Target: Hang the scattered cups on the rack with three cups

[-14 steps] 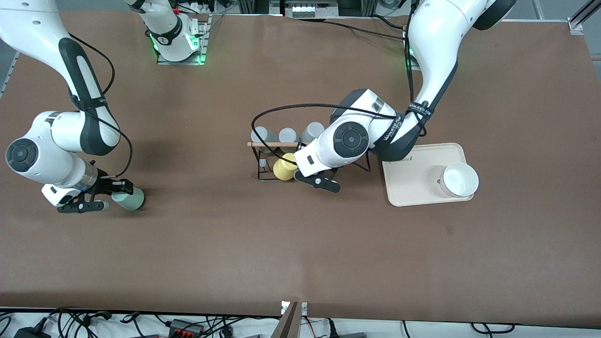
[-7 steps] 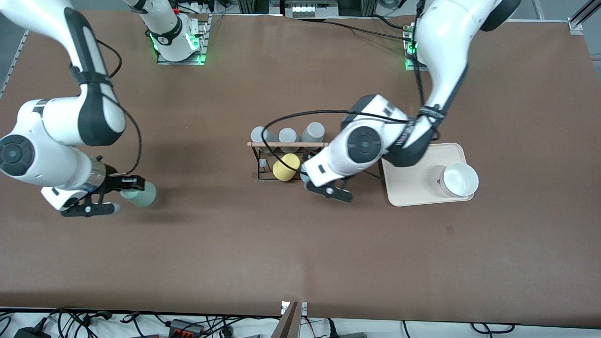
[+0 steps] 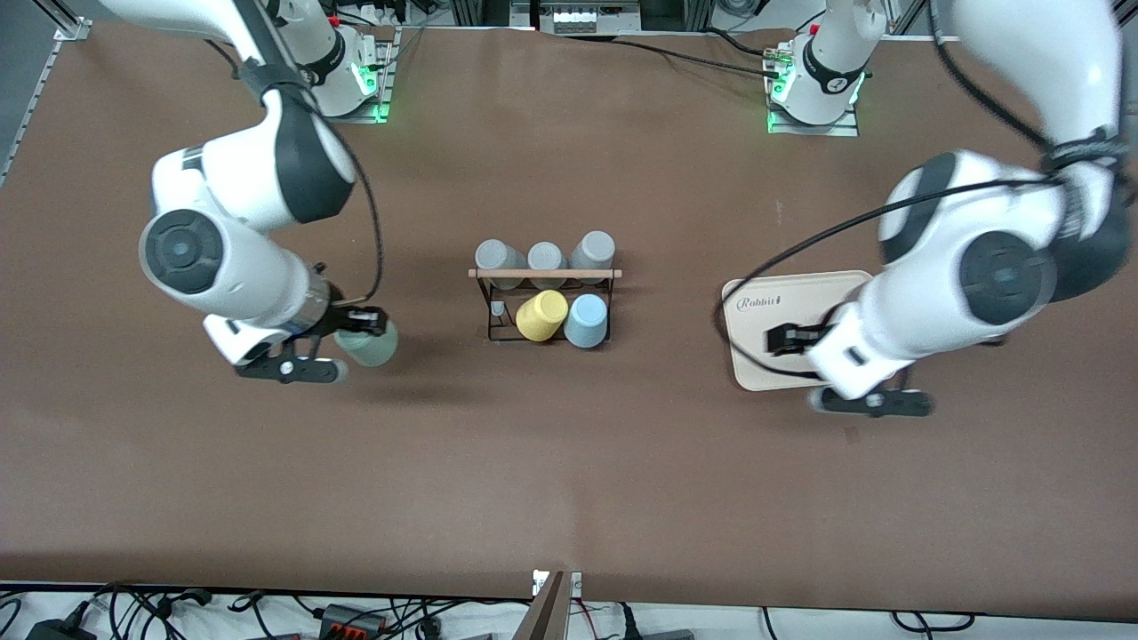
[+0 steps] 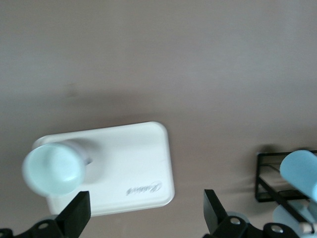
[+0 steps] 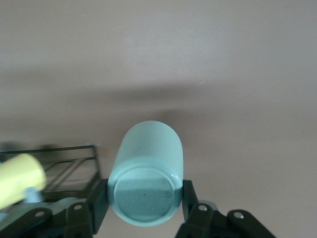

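Observation:
The black wire rack (image 3: 544, 307) with a wooden rod on top stands mid-table. Three grey cups (image 3: 544, 256) sit on its back row. A yellow cup (image 3: 540, 316) and the light blue cup (image 3: 587, 320) sit on its front row. My right gripper (image 3: 342, 347) is shut on the mint-green cup (image 3: 372, 344), held lying sideways above the table toward the right arm's end of the rack. In the right wrist view the cup (image 5: 148, 163) sits between the fingers (image 5: 96, 198). My left gripper (image 3: 827, 373) is open and empty over the beige tray (image 3: 756, 311); it also shows in the left wrist view (image 4: 143, 218).
A pale cup (image 4: 53, 168) stands on the tray (image 4: 133, 163); the left arm hides it in the front view. The rack (image 4: 277, 188) and the blue cup (image 4: 299, 171) show at the edge of the left wrist view. The rack (image 5: 74, 163) and the yellow cup (image 5: 20, 178) show in the right wrist view.
The left gripper let go of the light blue cup on the rack and swung away to over the tray. The right gripper carried the mint-green cup toward the rack.

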You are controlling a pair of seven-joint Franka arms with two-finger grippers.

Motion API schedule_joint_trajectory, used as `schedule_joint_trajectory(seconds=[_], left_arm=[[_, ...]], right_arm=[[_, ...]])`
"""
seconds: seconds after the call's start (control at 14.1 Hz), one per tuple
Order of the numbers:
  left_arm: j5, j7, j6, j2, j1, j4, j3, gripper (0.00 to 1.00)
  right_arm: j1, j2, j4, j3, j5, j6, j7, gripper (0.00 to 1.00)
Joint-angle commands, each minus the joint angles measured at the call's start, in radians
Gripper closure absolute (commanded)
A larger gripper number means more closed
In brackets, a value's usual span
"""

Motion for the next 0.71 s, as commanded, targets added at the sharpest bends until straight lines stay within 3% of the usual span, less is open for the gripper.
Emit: schedule_joint_trajectory(seconds=[0.0,0.07,0.21,0.43,0.5,0.64], left_arm=[[0.012,-0.005,-0.16,-0.121,0.027,-0.021,-0.018,0.0],[0.01,-0.008,-0.233,-0.156,0.033,-0.033,-0.015,0.0],[-0.019,-0.029,-0.248,-0.19,0.065,-0.096,-0.016,0.0],[-0.077,-0.032,-0.092,-0.288,0.09,-0.293,0.008,0.0],[-0.077,-0.022,-0.044,-0.327,0.077,-0.364,0.048,0.0],[-0.08,-0.016,-0.009,-0.358,0.012,-0.417,0.133,0.0]], right_arm=[[0.082,0.031,0.057,-0.008,0.022,-0.016,0.144,0.74],[0.106,0.031,0.057,-0.008,0.022,-0.015,0.191,0.74],[0.155,0.034,0.057,-0.01,0.02,-0.015,0.262,0.74],[0.203,0.051,0.057,-0.01,0.019,0.028,0.353,0.74],[0.217,0.052,0.057,-0.01,0.019,0.034,0.374,0.74],[0.234,0.066,0.057,-0.01,0.016,0.037,0.41,0.74]])
